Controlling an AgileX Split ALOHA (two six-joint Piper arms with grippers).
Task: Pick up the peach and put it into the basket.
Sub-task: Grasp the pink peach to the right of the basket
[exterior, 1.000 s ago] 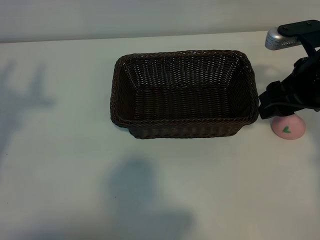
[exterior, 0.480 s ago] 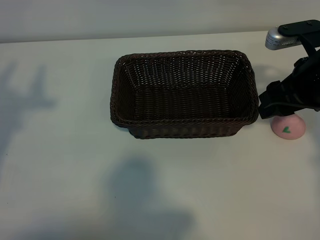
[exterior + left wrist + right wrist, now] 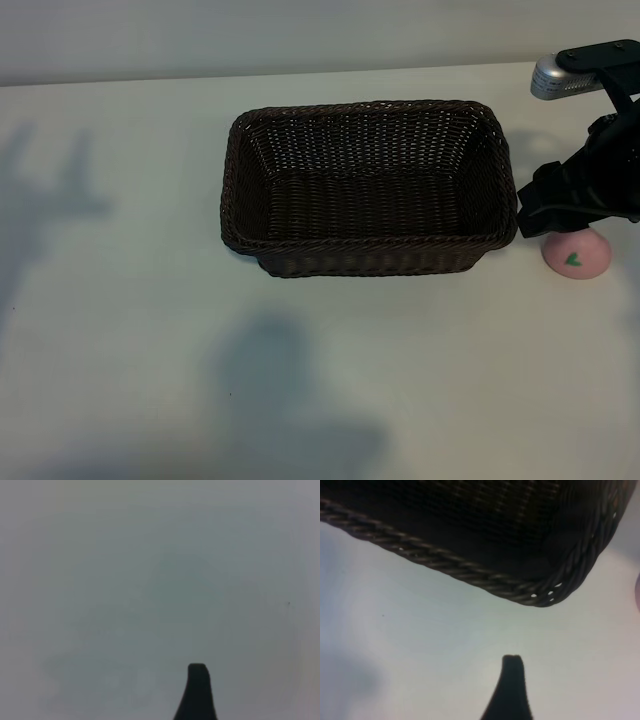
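The peach [image 3: 577, 255], pale pink with a green leaf mark, sits on the white table just right of the basket [image 3: 365, 245]. The basket is dark-brown wicker and has nothing in it. My right gripper [image 3: 548, 212] hovers right behind the peach and beside the basket's right end, hiding the peach's far side. It is open and holds nothing. In the right wrist view one dark finger [image 3: 512, 672] shows over bare table, with the basket's corner [image 3: 540, 592] ahead and a pink sliver of peach [image 3: 638, 592] at the edge. The left wrist view shows one finger [image 3: 197, 682] against a blank, pale wall.
The white table [image 3: 130, 330] stretches wide to the left of and in front of the basket. Soft shadows lie on it at the far left and in front. The left arm is outside the exterior view.
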